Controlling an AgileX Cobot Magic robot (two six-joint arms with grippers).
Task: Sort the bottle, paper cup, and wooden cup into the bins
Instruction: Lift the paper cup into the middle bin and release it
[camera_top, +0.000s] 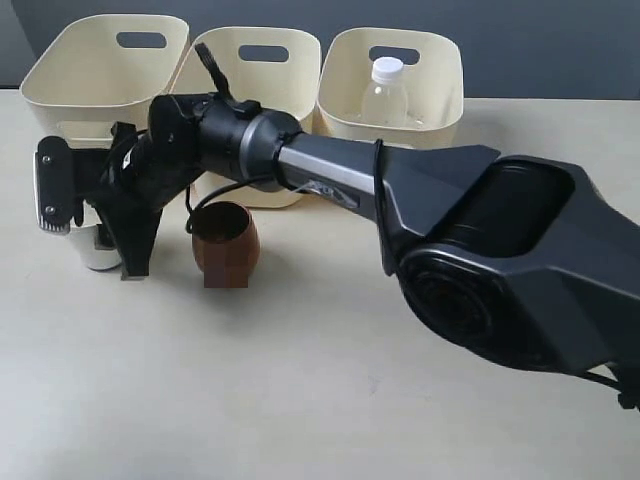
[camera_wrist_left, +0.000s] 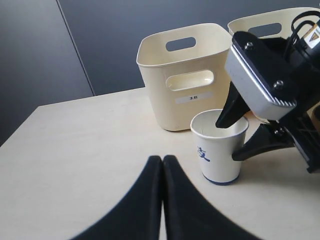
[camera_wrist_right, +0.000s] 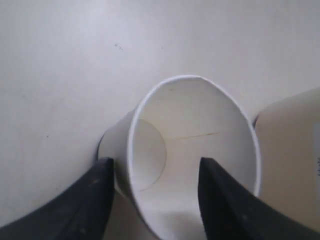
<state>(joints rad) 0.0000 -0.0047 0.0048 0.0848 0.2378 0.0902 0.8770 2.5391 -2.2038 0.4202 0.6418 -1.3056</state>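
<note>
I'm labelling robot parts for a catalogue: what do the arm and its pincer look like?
The right arm has a glossy black angular shell, a grey metal tube section and a thin black cable looped beside it. Its pincer has a silver-grey plate with screws and black tapered fingers. The left pincer is matte black, curved.

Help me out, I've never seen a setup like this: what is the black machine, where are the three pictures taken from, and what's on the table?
It is a two-armed robot. One picture looks from outside; the other two come from cameras on each wrist. The right gripper has reached across and straddles the rim of the paper cup, one finger inside and one outside, not yet closed. The left gripper is shut and holds nothing. The wooden cup stands on the table. The bottle is already in one of the three bins.
</note>
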